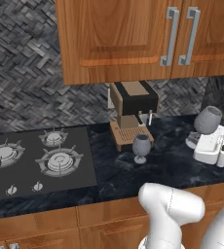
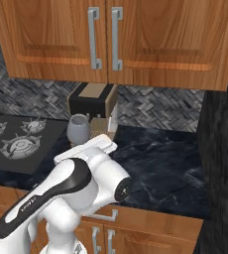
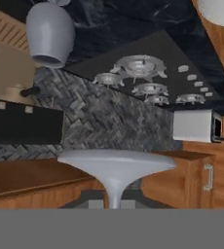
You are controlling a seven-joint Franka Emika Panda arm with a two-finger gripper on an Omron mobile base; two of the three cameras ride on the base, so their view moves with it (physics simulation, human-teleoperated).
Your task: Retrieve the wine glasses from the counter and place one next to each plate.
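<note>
A simulated kitchen seen from behind a white robot arm. A black marble surface (image 1: 172, 160) runs below brown wooden cabinets, with a gas hob (image 1: 36, 158) set into it on the left and a brown and black coffee machine (image 1: 132, 114) standing against the herringbone backsplash. One grey wine glass (image 1: 141, 147) stands upright on the surface just in front of the coffee machine's drip tray. The second wine glass (image 1: 207, 120) is raised off the surface at the right edge of the left base view, bowl uppermost, directly above the white wrist. In the hand view its round foot and thin stem rise close to the end effector (image 3: 113, 202), which seems to be gripping the stem, though the fingertips themselves cannot be made out there. No plates are visible, so the carry ahead is probably long. The main risks appear to be these: a thin stem may slip or pivot during a fast swing, the raised bowl could knock the coffee machine or cabinets, and the standing glass could be toppled by the arm's elbow passing nearby.
</note>
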